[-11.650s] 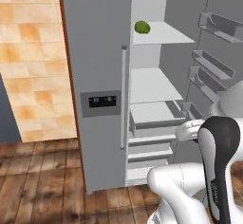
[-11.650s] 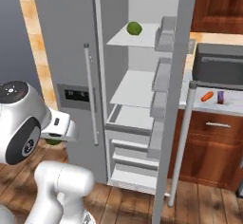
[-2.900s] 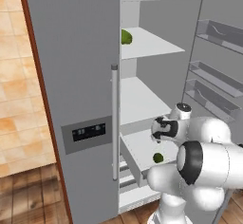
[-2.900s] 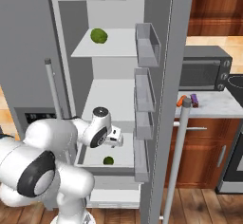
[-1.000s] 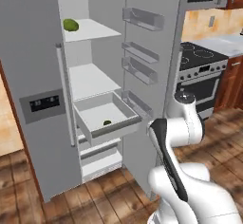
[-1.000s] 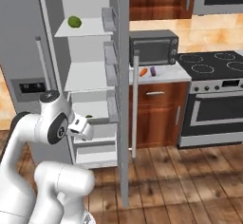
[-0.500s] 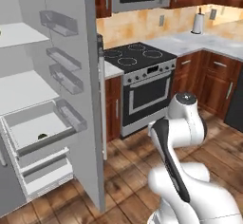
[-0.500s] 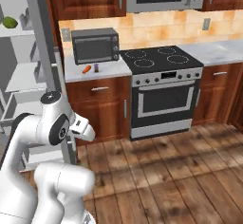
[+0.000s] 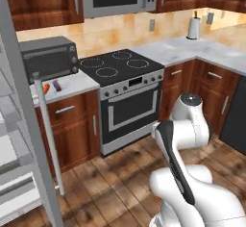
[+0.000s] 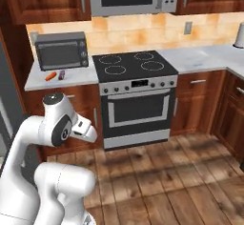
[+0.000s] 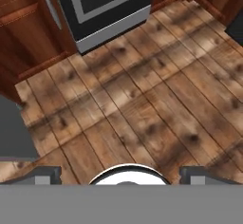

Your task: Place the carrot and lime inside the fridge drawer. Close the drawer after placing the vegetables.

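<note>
In the left base view, the carrot [image 9: 46, 88] is seen on the counter [image 9: 77, 84] beside the toaster oven [image 9: 47, 56], not yet fetched. The right base view shows it [image 10: 50, 76] untouched. In the hand view, the gripper [image 11: 123, 173] is spread wide, empty, over wooden floor [image 11: 142, 104].

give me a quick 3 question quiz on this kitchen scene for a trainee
1. True or false: the carrot lies on the counter beside the toaster oven.
2. What lies just right of the carrot? A) purple snack bar B) paper towel roll C) kettle
3. Fill in: the hand points down at the wooden ____.

Key: 1 true; 2 A, the purple snack bar; 3 floor, with its jaws open and empty.
</note>
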### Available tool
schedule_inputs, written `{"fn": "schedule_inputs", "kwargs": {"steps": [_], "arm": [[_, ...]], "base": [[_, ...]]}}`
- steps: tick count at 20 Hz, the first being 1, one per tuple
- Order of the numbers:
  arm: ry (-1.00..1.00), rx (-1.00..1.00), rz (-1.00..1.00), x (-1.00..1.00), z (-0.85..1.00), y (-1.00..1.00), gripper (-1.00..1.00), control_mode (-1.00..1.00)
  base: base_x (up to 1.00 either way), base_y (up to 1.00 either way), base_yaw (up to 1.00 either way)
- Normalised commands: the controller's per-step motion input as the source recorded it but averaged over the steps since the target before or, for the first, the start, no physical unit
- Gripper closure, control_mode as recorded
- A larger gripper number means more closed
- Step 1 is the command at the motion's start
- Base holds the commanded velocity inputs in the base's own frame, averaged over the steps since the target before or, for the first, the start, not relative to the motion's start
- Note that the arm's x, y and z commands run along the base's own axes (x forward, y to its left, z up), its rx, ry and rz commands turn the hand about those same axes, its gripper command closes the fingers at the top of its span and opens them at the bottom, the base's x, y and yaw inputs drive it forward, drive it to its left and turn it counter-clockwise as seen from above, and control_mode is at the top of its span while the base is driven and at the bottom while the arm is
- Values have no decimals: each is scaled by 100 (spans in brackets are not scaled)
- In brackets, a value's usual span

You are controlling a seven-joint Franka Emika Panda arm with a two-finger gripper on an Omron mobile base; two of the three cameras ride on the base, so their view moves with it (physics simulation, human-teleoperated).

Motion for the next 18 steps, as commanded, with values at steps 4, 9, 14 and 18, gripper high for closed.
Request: {"fn": "schedule_inputs", "kwargs": {"steps": [4,9,14,18], "arm": [[0,0,0,0,0,0,-100,100],[0,0,0,0,0,0,-100,100],[0,0,0,0,0,0,-100,100],[0,0,0,0,0,0,-100,100]], "base": [[100,-39,31],[99,-1,29],[91,-1,34],[90,-21,36]]}}
